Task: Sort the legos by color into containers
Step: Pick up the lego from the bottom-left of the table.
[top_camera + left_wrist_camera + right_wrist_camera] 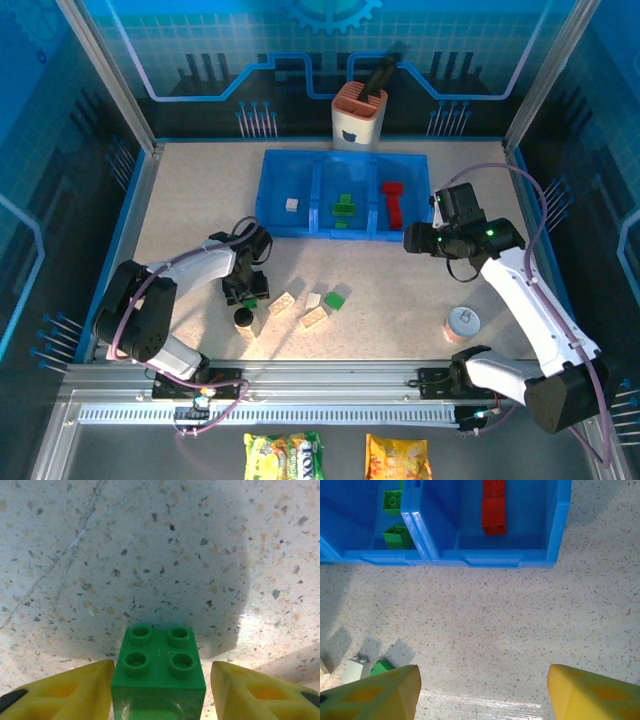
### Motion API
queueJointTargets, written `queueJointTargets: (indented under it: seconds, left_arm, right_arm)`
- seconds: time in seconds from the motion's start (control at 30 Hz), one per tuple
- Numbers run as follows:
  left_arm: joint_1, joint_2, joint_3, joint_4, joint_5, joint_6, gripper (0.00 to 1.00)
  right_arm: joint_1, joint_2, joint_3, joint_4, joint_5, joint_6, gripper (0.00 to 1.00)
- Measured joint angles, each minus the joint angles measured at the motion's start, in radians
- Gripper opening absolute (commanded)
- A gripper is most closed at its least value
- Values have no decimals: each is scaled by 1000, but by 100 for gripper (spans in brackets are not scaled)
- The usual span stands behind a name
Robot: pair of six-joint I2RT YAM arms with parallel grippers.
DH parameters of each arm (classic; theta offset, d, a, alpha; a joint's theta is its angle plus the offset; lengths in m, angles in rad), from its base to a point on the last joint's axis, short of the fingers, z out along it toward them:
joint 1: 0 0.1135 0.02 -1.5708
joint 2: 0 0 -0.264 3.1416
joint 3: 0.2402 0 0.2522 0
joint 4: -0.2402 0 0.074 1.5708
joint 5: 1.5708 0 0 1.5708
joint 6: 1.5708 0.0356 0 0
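**Sorting partly done, loose bricks left**

The blue tray point(310, 234) holds cream, green and red legos in separate compartments. Three cream bricks point(314, 317) and a green one point(336, 297) lie on the tabletop. The left hand point(161, 687) straddles another green brick point(158, 662), unclosed. The right hand point(482, 690) hangs open, empty.

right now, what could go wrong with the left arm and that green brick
The green brick sits between the fingers of the left gripper with a sliver of gap on one side, so it might slip or twist when lifted. The black cylinder and cream bricks lie close by and could get knocked.
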Motion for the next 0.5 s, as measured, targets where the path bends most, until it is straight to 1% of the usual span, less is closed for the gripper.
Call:
queueJointTargets:
  seconds: [0.33,0.5]
  left_arm:
    - [0,19,0,20,11,0,39]
    - [0,22,3,20,13,0,35]
  right_arm:
    - [0,-3,0,-12,4,0,67]
    - [0,-3,0,-14,6,3,67]
